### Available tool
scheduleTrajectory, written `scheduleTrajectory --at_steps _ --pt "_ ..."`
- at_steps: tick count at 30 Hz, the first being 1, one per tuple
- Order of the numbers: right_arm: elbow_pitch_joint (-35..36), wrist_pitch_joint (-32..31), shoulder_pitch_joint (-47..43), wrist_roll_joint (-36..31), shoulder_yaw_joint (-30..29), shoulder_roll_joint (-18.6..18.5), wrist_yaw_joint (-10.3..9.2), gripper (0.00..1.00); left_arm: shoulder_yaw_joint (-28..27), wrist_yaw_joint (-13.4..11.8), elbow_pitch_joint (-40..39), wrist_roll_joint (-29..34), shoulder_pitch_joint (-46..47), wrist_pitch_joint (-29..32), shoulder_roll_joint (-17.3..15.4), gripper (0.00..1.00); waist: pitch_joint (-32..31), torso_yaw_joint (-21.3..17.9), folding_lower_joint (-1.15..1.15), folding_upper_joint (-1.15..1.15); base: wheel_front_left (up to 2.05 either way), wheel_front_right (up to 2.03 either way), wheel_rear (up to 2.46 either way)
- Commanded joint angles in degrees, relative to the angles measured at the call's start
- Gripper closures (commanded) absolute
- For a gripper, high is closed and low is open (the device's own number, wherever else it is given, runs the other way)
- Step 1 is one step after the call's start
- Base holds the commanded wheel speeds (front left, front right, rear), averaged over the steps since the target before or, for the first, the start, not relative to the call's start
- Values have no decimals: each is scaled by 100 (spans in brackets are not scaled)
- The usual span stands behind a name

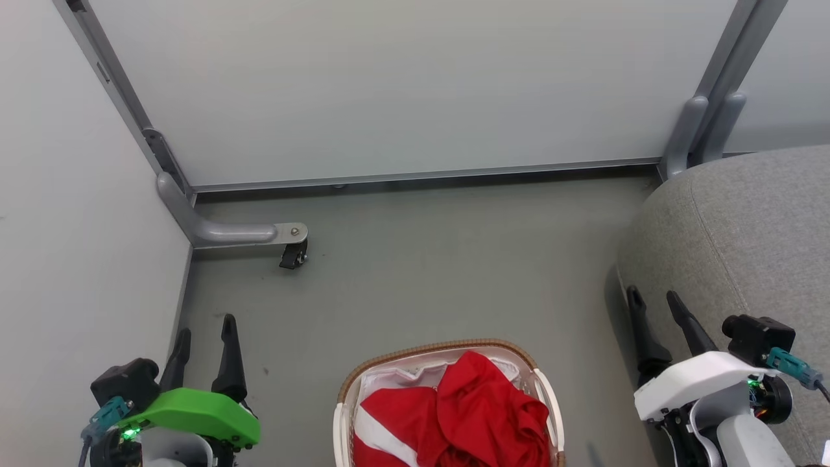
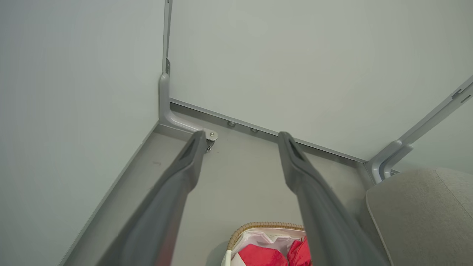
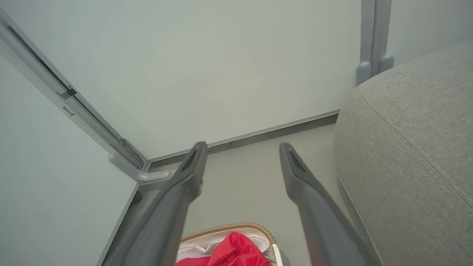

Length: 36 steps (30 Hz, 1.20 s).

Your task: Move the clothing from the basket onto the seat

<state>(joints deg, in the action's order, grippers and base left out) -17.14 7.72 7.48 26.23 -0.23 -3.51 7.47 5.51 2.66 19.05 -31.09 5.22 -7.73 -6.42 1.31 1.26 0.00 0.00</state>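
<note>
The red clothing (image 1: 467,408), one piece white-banded, lies heaped in the basket (image 1: 447,347) at bottom centre; both the left gripper (image 1: 204,327) and the right gripper (image 1: 655,299) stand apart, empty.

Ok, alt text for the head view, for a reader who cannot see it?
A white basket heaped with red clothing sits on the grey floor at bottom centre, between the left gripper and right gripper, both open and empty. A grey seat stands at the right, pale panels behind.
</note>
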Motion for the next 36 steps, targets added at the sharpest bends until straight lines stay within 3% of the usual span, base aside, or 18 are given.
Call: scheduleTrajectory --at_steps 1,13,36 --pt "19 63 -9 -182 10 -16 3 0 12 -31 -69 182 -35 -67 -72 0 -1 -2 0 0 0 0 0" --pt "7 236 -98 -935 -124 34 3 0 -88 -75 -313 775 -187 -237 5 0 -7 8 0 0 0 0 0" --pt "-118 524 -170 -1934 -221 56 3 0 -553 307 -426 1754 -406 -528 312 0 73 -44 0 0 0 0 0"
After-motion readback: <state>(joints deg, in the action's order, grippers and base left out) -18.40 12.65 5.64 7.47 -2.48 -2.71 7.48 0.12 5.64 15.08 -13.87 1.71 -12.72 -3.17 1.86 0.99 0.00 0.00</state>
